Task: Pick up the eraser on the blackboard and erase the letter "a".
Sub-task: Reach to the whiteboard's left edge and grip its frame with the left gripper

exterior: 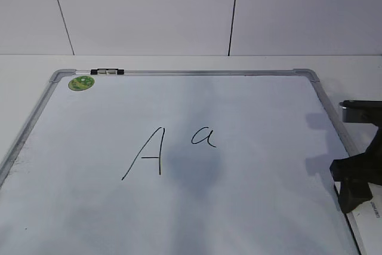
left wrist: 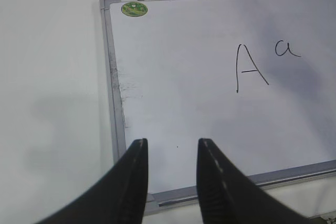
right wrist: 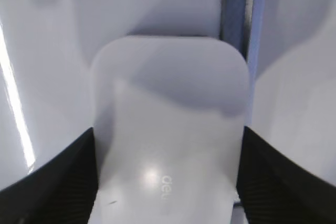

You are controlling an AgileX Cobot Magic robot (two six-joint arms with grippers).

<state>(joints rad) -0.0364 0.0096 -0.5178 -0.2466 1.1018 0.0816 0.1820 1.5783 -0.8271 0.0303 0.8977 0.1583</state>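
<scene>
The eraser [right wrist: 168,103] is a white rounded block with small grey lettering, lying at the right edge of the blackboard [exterior: 250,207]. My right gripper [right wrist: 168,130] has a finger against each long side of it. In the exterior view the right gripper [exterior: 353,178] sits low at the board's right frame, with a white strip of the eraser [exterior: 365,212] below it. The letter "a" [exterior: 203,137] is at the board's middle, also in the left wrist view [left wrist: 287,49]. My left gripper [left wrist: 172,142] is open and empty above the board's near-left corner [left wrist: 184,87].
A larger capital "A" [exterior: 146,153] stands just left of the small "a". A round green sticker [exterior: 81,83] and a black-silver clip [exterior: 107,71] sit at the board's far-left corner. The board's metal frame [right wrist: 239,3] runs beside the eraser. White table surrounds the board.
</scene>
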